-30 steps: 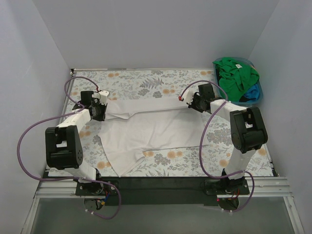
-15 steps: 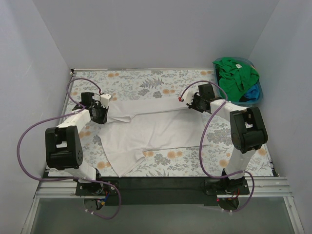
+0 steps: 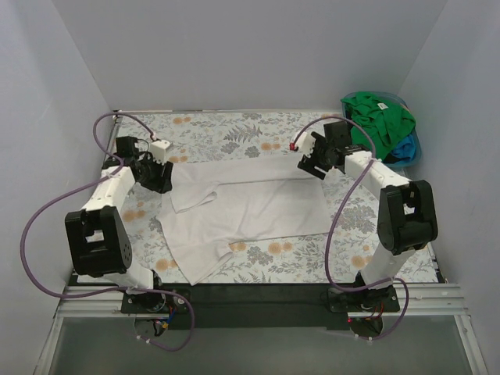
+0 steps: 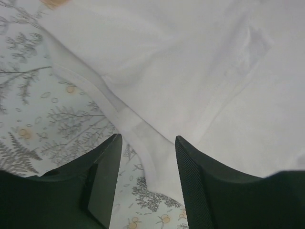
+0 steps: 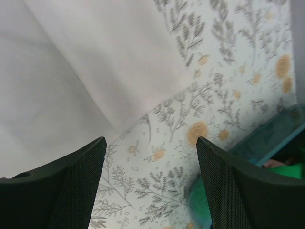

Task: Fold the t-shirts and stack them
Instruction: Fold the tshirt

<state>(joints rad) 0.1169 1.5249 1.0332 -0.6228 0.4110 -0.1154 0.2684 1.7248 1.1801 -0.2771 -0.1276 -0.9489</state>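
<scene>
Item 1: white t-shirt [image 3: 242,207], spread partly folded across the middle of the counter, one long band along its far side, a loose flap trailing toward the near edge.
Item 2: my left jaws, apart, over the shirt's left end; its hem [image 4: 138,138] lies between them, unclamped.
Item 3: my right jaws, wide apart, holding nothing, above the shirt's far right corner.
Item 4: green t-shirt [image 3: 379,117] and blue t-shirt [image 3: 402,148], heaped in a tub [image 3: 416,155] at the far right corner.
Item 5: floral cloth [image 3: 234,133] covering the counter.
</scene>
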